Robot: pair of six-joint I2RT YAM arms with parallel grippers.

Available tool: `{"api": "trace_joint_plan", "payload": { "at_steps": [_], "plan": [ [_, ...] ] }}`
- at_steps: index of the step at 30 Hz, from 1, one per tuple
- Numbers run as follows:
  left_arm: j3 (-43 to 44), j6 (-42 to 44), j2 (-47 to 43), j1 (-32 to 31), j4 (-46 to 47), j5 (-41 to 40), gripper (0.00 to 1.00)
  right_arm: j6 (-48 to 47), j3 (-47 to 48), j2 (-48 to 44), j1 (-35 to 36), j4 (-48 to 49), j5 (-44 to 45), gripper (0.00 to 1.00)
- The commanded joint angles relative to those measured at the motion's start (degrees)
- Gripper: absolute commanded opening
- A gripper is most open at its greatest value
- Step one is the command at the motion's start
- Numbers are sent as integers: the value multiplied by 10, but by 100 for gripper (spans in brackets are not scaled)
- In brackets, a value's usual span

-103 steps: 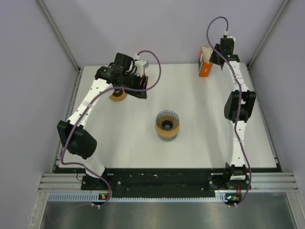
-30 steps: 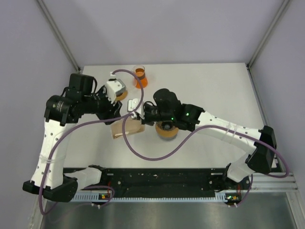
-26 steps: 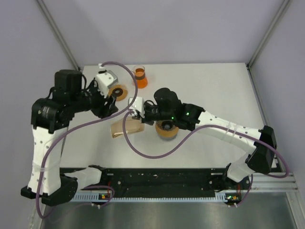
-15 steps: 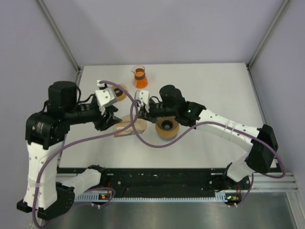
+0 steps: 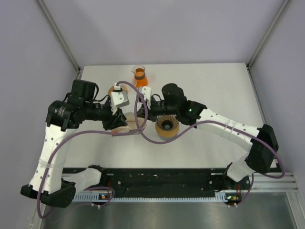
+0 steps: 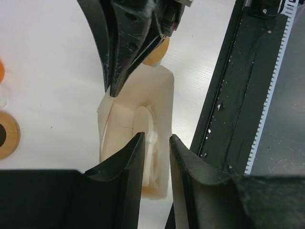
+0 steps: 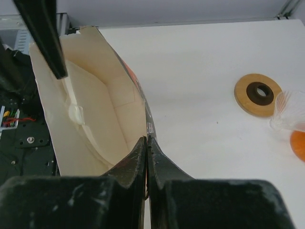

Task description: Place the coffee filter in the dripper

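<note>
Centrally, right gripper (image 7: pixel 146 141) clamped shut on filter box (image 7: pixel 90 119) wall, left gripper (image 6: pixel 155 143) jaws narrowly parted astride coffee filter (image 6: pixel 151 138), hold cannot be told, dripper (image 5: pixel 167 127) just right.

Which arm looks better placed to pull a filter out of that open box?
Left. The left gripper straddles the filters inside the box, jaws apart; the right gripper is shut on the box wall.
</note>
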Motion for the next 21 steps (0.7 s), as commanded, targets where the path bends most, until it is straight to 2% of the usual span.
{"api": "trace_joint_plan", "payload": {
  "at_steps": [1, 3, 8, 11, 12, 14, 15, 18, 21],
  "plan": [
    [32, -42, -1, -2, -84, -38, 36, 73, 30, 11, -18, 30, 28, 0],
    [59, -144, 0, -1, -19, -135, 42, 135, 44, 20, -19, 30, 104, 0],
    [138, -297, 11, 0, 83, -316, 59, 382, 52, 25, -43, 3, 302, 0],
    [160, -365, 25, -1, 127, -408, 64, 496, -3, 2, -45, 53, 386, 0],
    [155, -376, 31, -1, 142, -438, 65, 531, -22, -6, -39, 96, 418, 0],
    [132, -421, 43, -1, 176, -443, 65, 558, -42, -12, -19, 142, 494, 0],
    [121, -427, 52, -1, 188, -417, 66, 555, -44, -12, -4, 159, 542, 0],
    [104, -479, 82, -6, 215, -341, 84, 525, -46, -3, 36, 218, 658, 0],
    [107, -506, 112, -14, 246, -350, 91, 525, -32, 12, 42, 227, 696, 0]
  ]
}}
